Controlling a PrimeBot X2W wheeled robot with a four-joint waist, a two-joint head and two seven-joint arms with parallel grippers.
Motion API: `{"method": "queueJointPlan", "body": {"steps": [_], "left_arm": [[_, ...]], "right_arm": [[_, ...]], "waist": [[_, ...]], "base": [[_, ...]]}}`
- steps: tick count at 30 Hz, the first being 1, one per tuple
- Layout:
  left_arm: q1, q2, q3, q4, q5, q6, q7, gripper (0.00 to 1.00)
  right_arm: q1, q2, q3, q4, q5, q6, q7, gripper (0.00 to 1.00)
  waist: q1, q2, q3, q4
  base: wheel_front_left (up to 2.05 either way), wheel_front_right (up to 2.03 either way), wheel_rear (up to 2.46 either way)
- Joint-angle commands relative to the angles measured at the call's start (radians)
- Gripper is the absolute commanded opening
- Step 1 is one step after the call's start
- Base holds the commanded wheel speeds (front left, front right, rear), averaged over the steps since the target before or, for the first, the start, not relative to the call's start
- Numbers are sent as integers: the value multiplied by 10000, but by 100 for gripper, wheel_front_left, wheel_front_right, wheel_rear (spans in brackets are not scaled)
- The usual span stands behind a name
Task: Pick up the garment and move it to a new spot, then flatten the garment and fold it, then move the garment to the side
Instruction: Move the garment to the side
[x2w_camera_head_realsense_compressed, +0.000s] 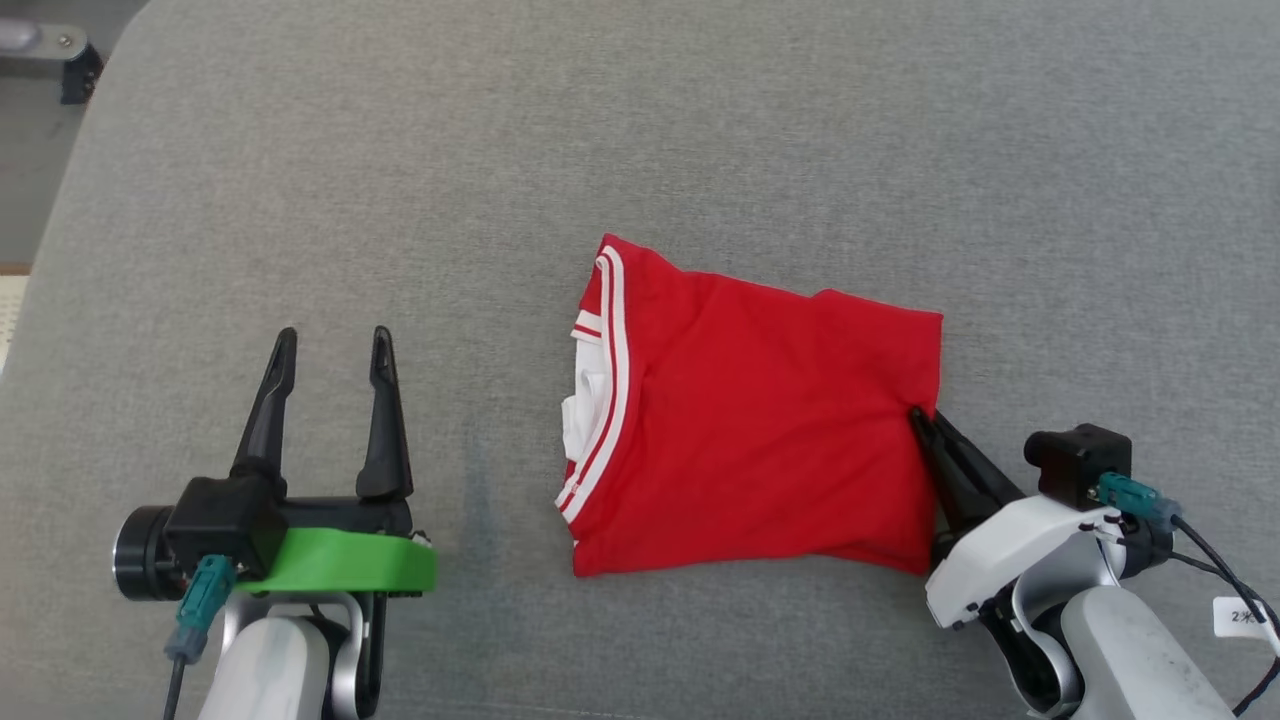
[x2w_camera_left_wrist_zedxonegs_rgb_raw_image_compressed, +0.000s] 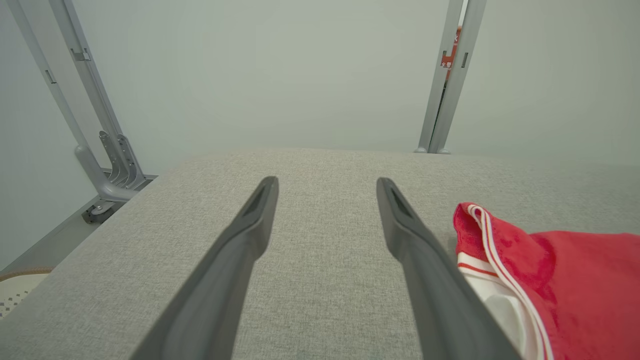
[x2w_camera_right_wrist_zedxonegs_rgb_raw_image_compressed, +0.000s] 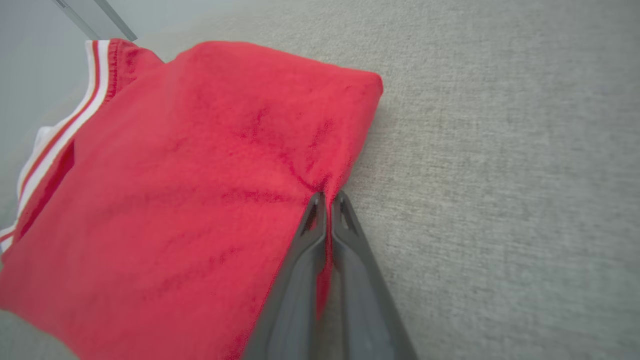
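Note:
The garment (x2w_camera_head_realsense_compressed: 760, 420) is a red shirt with white-striped trim, folded into a rough rectangle on the grey cushion (x2w_camera_head_realsense_compressed: 640, 130). My right gripper (x2w_camera_head_realsense_compressed: 922, 418) is at the garment's right edge, shut on a pinch of the red fabric. In the right wrist view the garment (x2w_camera_right_wrist_zedxonegs_rgb_raw_image_compressed: 190, 180) puckers where the right gripper (x2w_camera_right_wrist_zedxonegs_rgb_raw_image_compressed: 327, 197) clamps it. My left gripper (x2w_camera_head_realsense_compressed: 335, 345) stands open over bare cushion to the garment's left, holding nothing. In the left wrist view the left gripper (x2w_camera_left_wrist_zedxonegs_rgb_raw_image_compressed: 327, 186) is spread wide, with the garment (x2w_camera_left_wrist_zedxonegs_rgb_raw_image_compressed: 560, 280) and its striped collar at the right.
The grey cushion spreads wide around the garment, with bare surface to the left, right and far side. Its left edge drops to the floor (x2w_camera_head_realsense_compressed: 40, 180). Metal frame legs (x2w_camera_left_wrist_zedxonegs_rgb_raw_image_compressed: 100, 150) and a post (x2w_camera_left_wrist_zedxonegs_rgb_raw_image_compressed: 450, 85) stand beyond the cushion's far edge.

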Motion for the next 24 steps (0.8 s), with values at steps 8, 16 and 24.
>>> {"method": "queueJointPlan", "body": {"steps": [8,16,24], "left_arm": [[379,392,328,-475,344,-128,-38,100],[5,818,173,-957,622,-248,277,100],[-575,924,-107,-1380,742,-380,565,100]], "right_arm": [[-352,-373,-297,29,54,-21,-226,0],[-1126,-814,-352,700,481,-21,-547,0],[-2927,-1429,-639,1254,837,-19,-748,0]], "waist": [[0,0,-31,-2733],[0,0,405,-4223],[0,0,1173,-4195]], "base": [[0,0,0],[0,0,0],[0,0,0]]}}
